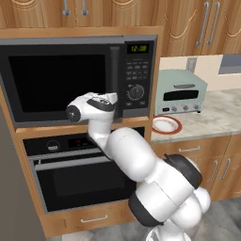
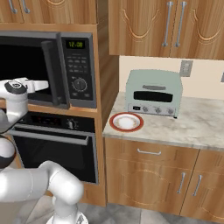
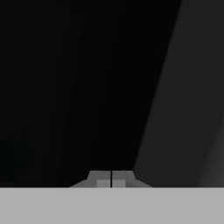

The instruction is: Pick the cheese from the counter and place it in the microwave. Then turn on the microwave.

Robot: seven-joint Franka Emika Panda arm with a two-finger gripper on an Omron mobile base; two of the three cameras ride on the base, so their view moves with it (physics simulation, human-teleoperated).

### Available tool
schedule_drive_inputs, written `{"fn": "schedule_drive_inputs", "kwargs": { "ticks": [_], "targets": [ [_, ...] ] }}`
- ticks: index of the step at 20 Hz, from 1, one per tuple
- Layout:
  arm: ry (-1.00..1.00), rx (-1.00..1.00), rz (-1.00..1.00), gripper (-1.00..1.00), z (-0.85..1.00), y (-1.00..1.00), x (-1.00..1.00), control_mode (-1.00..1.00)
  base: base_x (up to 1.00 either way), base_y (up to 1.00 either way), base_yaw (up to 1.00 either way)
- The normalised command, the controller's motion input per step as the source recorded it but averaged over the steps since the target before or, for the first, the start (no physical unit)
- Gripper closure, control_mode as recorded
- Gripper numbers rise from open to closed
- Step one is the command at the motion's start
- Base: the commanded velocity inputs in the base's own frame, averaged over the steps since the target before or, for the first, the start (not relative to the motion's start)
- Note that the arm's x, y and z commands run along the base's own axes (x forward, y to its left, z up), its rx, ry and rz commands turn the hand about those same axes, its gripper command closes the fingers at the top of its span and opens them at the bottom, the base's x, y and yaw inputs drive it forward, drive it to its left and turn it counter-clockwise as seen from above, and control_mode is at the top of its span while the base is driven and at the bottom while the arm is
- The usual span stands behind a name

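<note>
The microwave [image 1: 61, 82] [image 2: 26, 65] is built into the wooden cabinet, its dark glass door closed and its green display [image 1: 138, 48] lit. My gripper [image 1: 115, 98] [image 2: 47, 84] is shut with nothing in it, its tip pressed close to the door's lower part beside the vertical bar handle [image 1: 114, 70] [image 2: 50, 70]. In the hand view the closed fingertips [image 3: 111, 178] face the dark glass, with the grey handle [image 3: 183, 96] on the right. The cheese is hidden. The counter [image 1: 221, 117] [image 2: 197, 127] stretches to the right.
A red-rimmed white plate [image 1: 165, 124] [image 2: 126, 122] lies on the counter's left end. Behind it stands a pale-green toaster oven [image 1: 180, 92] [image 2: 154, 93]. A black oven [image 1: 80, 174] [image 2: 57, 144] sits under the microwave. Wooden drawers [image 2: 148, 153] run below the counter.
</note>
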Motion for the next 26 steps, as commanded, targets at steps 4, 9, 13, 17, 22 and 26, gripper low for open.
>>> {"fn": "schedule_drive_inputs", "kwargs": {
  "ticks": [4, 9, 13, 17, 22, 26],
  "targets": [
    [0.00, 0.04, 0.08, 1.00, 0.00, -0.02, 0.29, -1.00, 0.00, 0.00, 0.00],
    [-0.01, 0.04, 0.09, 1.00, 0.00, 0.00, 0.31, -1.00, 0.00, 0.00, 0.00],
    [0.00, 0.04, 0.09, 1.00, 0.00, 0.00, 0.29, -1.00, 0.00, 0.00, 0.00],
    [0.00, 0.04, 0.08, 1.00, 0.00, 0.00, 0.25, -1.00, 0.00, 0.00, 0.00],
    [-0.05, 0.02, 0.08, 1.00, 0.01, 0.00, 0.07, -1.00, 0.00, 0.00, 0.00],
    [-0.12, 0.00, 0.05, 1.00, 0.04, 0.01, -0.18, -1.00, 0.00, 0.00, 0.00]
  ]
}}
